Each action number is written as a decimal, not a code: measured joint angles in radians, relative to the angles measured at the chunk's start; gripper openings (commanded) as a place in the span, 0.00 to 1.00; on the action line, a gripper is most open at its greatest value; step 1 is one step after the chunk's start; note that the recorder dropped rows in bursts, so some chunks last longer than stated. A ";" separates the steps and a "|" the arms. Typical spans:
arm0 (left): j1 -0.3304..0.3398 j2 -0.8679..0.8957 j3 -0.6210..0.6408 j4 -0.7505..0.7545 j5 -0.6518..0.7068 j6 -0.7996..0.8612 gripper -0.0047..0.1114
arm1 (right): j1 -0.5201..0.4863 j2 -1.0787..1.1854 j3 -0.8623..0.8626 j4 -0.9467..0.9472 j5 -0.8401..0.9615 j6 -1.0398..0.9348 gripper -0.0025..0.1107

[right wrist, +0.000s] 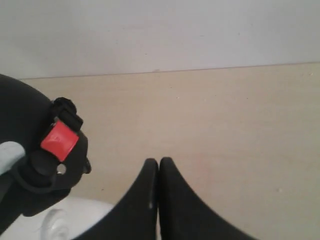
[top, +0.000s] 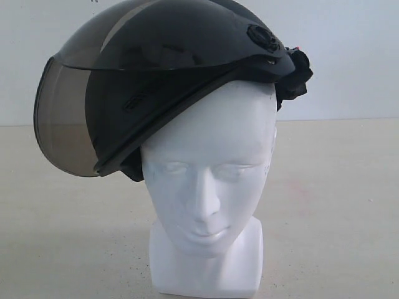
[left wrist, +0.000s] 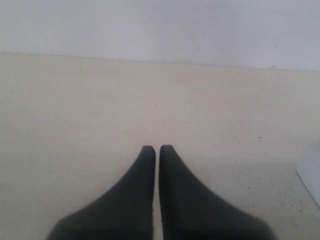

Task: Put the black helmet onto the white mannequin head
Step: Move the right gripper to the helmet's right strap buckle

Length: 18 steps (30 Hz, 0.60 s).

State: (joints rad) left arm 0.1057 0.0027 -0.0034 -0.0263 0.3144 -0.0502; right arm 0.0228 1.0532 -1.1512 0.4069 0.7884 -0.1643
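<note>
The black helmet (top: pixel 174 37) sits on top of the white mannequin head (top: pixel 202 168), tilted down toward the left, with its smoke-tinted visor (top: pixel 62 124) hanging beside the face. Black straps with a buckle (top: pixel 293 75) bunch at the helmet's right side. In the right wrist view the strap buckle with a red tab (right wrist: pixel 59 140) and part of the white head (right wrist: pixel 55 220) show beside my right gripper (right wrist: pixel 158 162), which is shut on nothing. My left gripper (left wrist: pixel 157 149) is shut over bare table, holding nothing. Neither gripper shows in the exterior view.
The mannequin stands on a beige table (top: pixel 336 212) before a pale wall (top: pixel 349 56). A white edge (left wrist: pixel 311 172) shows at one side of the left wrist view.
</note>
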 measured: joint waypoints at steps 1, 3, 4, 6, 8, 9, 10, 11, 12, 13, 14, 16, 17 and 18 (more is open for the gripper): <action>0.000 0.000 0.000 0.000 0.000 0.000 0.08 | 0.000 0.000 -0.010 0.000 0.014 0.027 0.02; 0.000 0.000 0.000 0.000 0.000 0.000 0.08 | 0.000 -0.005 -0.027 0.000 0.033 0.068 0.02; 0.000 0.000 0.000 0.000 0.000 0.000 0.08 | 0.000 -0.009 -0.033 0.002 0.041 0.077 0.02; 0.000 0.000 0.000 0.000 0.000 0.000 0.08 | 0.000 -0.021 -0.039 0.030 0.054 0.089 0.02; 0.000 0.000 0.000 0.000 0.000 0.000 0.08 | -0.001 -0.029 -0.042 0.086 0.090 0.095 0.02; 0.000 0.000 0.000 0.000 0.000 0.000 0.08 | -0.001 -0.031 -0.042 0.112 0.116 0.095 0.02; 0.000 0.000 0.000 0.000 0.000 0.000 0.08 | -0.001 -0.031 -0.042 0.136 0.136 0.093 0.02; 0.000 0.000 0.000 0.000 0.000 0.000 0.08 | -0.001 -0.031 -0.042 0.169 0.161 0.088 0.02; 0.000 0.000 0.000 0.000 0.000 0.000 0.08 | -0.001 -0.031 -0.042 0.183 0.171 0.086 0.02; 0.000 0.000 0.000 0.000 0.000 0.000 0.08 | -0.001 -0.031 -0.042 0.200 0.179 0.087 0.02; 0.000 0.000 0.000 0.000 0.000 0.000 0.08 | -0.001 -0.031 -0.042 0.215 0.180 0.085 0.02; 0.000 0.000 0.000 0.000 0.000 0.000 0.08 | -0.001 -0.031 -0.042 0.244 0.191 0.082 0.02; 0.000 0.000 0.000 0.000 0.000 0.000 0.08 | -0.001 -0.031 -0.042 0.262 0.199 0.080 0.02; 0.000 0.000 0.000 0.000 0.000 0.000 0.08 | -0.001 -0.031 -0.042 0.281 0.207 0.080 0.02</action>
State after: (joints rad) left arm 0.1057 0.0027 -0.0034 -0.0263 0.3144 -0.0502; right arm 0.0222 1.0226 -1.1934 0.6876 0.9951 -0.0844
